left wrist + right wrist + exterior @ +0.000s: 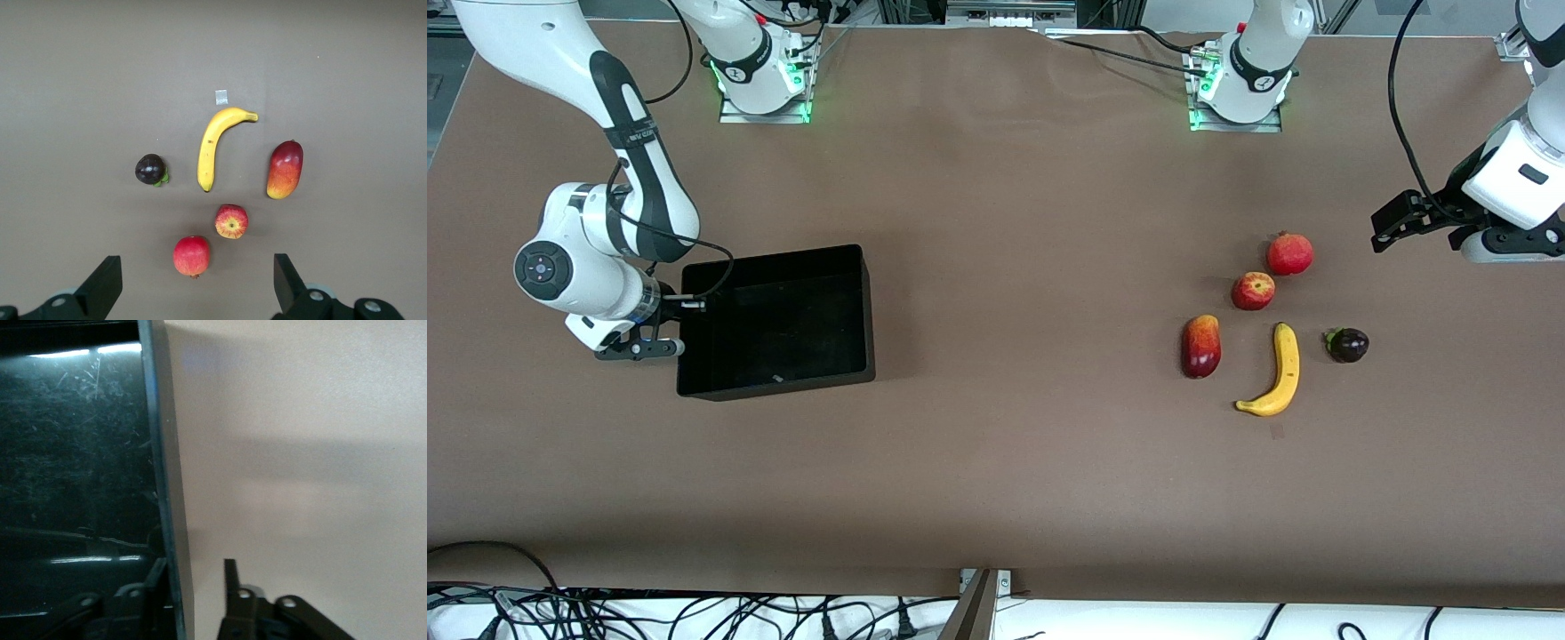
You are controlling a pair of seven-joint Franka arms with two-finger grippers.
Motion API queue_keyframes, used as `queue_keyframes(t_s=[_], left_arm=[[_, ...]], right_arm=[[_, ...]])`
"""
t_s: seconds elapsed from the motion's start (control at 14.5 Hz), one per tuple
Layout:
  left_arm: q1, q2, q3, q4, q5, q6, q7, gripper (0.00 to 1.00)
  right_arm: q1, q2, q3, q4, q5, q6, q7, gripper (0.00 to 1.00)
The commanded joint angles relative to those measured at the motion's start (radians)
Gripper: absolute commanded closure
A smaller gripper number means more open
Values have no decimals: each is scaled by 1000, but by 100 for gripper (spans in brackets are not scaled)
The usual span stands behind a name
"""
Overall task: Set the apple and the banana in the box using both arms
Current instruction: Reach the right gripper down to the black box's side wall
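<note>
The apple [1253,291] lies among the fruit toward the left arm's end, with the banana [1279,373] nearer the front camera. Both show in the left wrist view: apple [231,221], banana [212,143]. My left gripper [1380,233] hangs open and empty in the air, over bare table beside the fruit; its own view [197,283] shows it wide open. The black box [869,311] sits toward the right arm's end. My right gripper [665,347] is low at the box's end wall [163,453], open, one finger inside and one outside it [193,570].
A uniformly red round fruit [1289,253] lies just farther from the camera than the apple. A red-and-yellow mango [1201,346] and a dark purple fruit [1347,345] flank the banana. A small tape mark [221,97] lies by the banana's tip. The box looks empty.
</note>
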Motion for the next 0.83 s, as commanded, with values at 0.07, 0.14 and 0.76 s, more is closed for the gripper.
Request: queue_keyframes(t_s=[0.07, 0.14, 0.76], left_arm=[[13, -11, -11, -4, 18, -10, 16, 0], [13, -11, -13, -4, 18, -10, 16, 0], [13, -11, -13, -4, 18, -10, 17, 0]], right_arm=[[-12, -14, 10, 14, 22, -2, -10, 100], [-9, -18, 14, 27, 22, -5, -11, 100], [125, -22, 106, 358, 143, -352, 125, 100]])
